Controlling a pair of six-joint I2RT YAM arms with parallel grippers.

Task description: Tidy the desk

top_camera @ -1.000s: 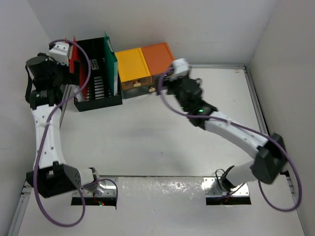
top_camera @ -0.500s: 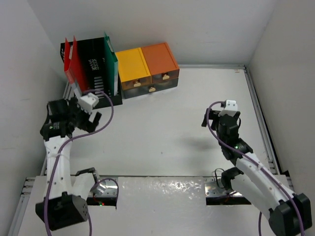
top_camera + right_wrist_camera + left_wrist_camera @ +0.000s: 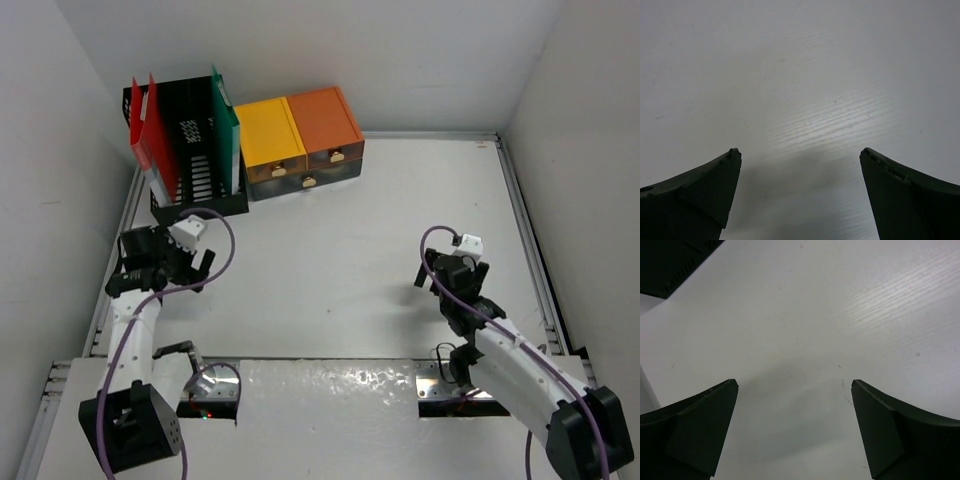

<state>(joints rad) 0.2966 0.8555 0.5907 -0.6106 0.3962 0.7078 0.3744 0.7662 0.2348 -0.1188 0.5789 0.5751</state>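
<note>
**Desk** (image 3: 330, 260): the white top spans the whole cell floor between the walls. No loose item shows on it in any view.

**Storage:** a black rack (image 3: 195, 165) and a yellow and orange drawer unit (image 3: 300, 130) stand side by side in the far-left corner, against the back wall. This placement seems meant to leave the working area free. Red folders (image 3: 145, 135) and 1 green folder (image 3: 225, 120) stand upright in the rack, and the drawer fronts look flush.

**Left gripper** (image 3: 795, 387): jaws wide apart, holding nothing, over bare desk just in front of the rack.

**Right gripper** (image 3: 800, 155): jaws wide apart, holding nothing, over bare desk on the right, well apart from the drawers.

**Assessment:** both arms are folded near their bases, which reads as a rest posture. The task appears complete or nearly so.
</note>
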